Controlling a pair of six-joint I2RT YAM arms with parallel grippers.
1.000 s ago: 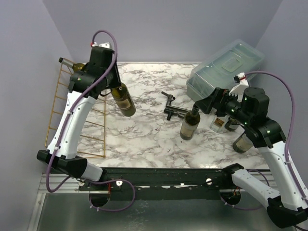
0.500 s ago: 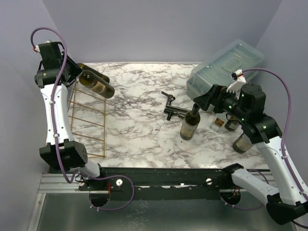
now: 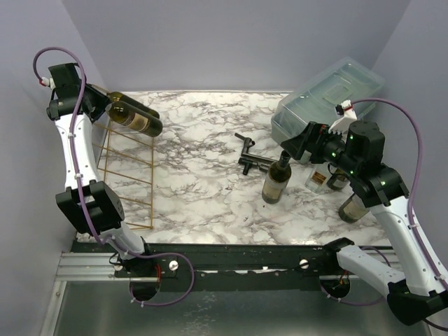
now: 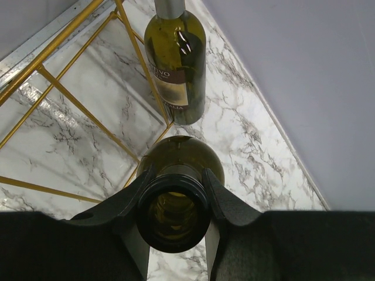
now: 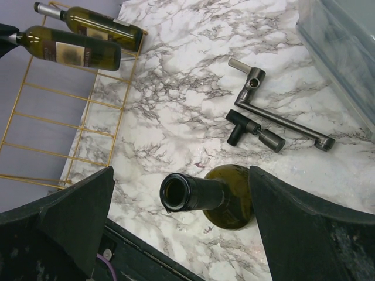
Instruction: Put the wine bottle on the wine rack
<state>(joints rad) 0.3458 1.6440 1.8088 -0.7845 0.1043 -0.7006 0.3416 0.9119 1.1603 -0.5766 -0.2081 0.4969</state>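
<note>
Swinging further left than a second ago, the left gripper (image 3: 98, 106) carries the wine bottle (image 3: 136, 119) over the far end of the wine rack (image 3: 126, 178). It is lifted but not yet laid down.

From the left wrist, the fingers (image 4: 124, 198) clench the bottle's neck above a second bottle (image 4: 176, 58) already racked.

From the right wrist, the right gripper (image 5: 181, 190) gapes fully released. Its jaws stand either side of a standing bottle (image 5: 225, 205), apart from it.

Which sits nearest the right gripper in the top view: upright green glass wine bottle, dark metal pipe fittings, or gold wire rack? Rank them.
From the right gripper:
1. Upright green glass wine bottle, neck between its fingers.
2. Dark metal pipe fittings, just left.
3. Gold wire rack, far left edge.
</note>
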